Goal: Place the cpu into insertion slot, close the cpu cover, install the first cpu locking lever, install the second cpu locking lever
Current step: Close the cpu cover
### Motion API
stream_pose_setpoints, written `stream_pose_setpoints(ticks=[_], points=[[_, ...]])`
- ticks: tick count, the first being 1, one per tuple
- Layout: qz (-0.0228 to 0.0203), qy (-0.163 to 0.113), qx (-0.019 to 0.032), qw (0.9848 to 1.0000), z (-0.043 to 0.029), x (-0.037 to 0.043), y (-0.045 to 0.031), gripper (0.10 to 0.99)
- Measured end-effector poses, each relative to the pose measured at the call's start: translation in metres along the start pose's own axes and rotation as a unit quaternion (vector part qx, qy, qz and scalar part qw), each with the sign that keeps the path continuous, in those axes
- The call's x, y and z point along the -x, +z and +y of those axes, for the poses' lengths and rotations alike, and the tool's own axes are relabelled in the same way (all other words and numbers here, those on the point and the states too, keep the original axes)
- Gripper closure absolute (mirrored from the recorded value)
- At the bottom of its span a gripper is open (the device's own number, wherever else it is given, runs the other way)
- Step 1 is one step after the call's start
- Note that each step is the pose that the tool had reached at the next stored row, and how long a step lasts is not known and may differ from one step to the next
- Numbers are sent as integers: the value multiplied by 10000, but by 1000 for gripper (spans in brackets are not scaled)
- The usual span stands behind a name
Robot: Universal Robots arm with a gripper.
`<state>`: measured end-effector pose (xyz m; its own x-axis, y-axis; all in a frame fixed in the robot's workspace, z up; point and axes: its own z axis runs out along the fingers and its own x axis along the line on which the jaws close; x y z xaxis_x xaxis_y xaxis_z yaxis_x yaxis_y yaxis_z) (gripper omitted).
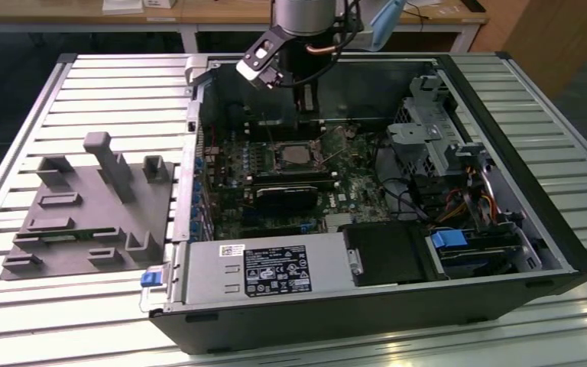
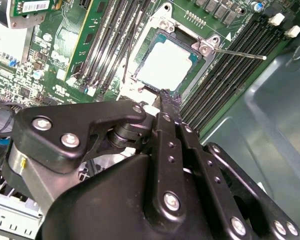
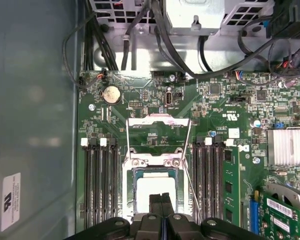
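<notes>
The cpu (image 3: 155, 192) lies flat in the insertion slot (image 3: 131, 200), its pale metal top facing up; it also shows in the second wrist view (image 2: 165, 67) and the exterior view (image 1: 296, 154). The cpu cover (image 3: 157, 120) is swung open on the far side of the slot, with green board visible through its cut-out. A thin locking lever (image 2: 240, 54) sticks out from a corner of the slot, free of its catch. My gripper (image 3: 161, 201) hovers just above the cpu's near edge, shut and empty, fingertips (image 2: 168, 97) pressed together. From the exterior view's top, the gripper (image 1: 304, 107) reaches down into the case.
Black memory slots (image 3: 100, 185) flank the socket on both sides. A finned heatsink (image 3: 289, 146) and an expansion card (image 3: 282, 212) sit nearby. The power supply (image 1: 273, 271) and drive cage (image 1: 436, 138) crowd the case. A grey fixture block (image 1: 95, 206) stands outside.
</notes>
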<state>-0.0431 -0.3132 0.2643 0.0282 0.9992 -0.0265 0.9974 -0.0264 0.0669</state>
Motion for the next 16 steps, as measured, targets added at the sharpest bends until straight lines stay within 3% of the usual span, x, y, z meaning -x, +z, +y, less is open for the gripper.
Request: stream_pose_setpoints(ticks=[7,16], points=[[1,0,0,10000,38,-1,-8,984],[0,0,-7,10000,309,-8,10,984]])
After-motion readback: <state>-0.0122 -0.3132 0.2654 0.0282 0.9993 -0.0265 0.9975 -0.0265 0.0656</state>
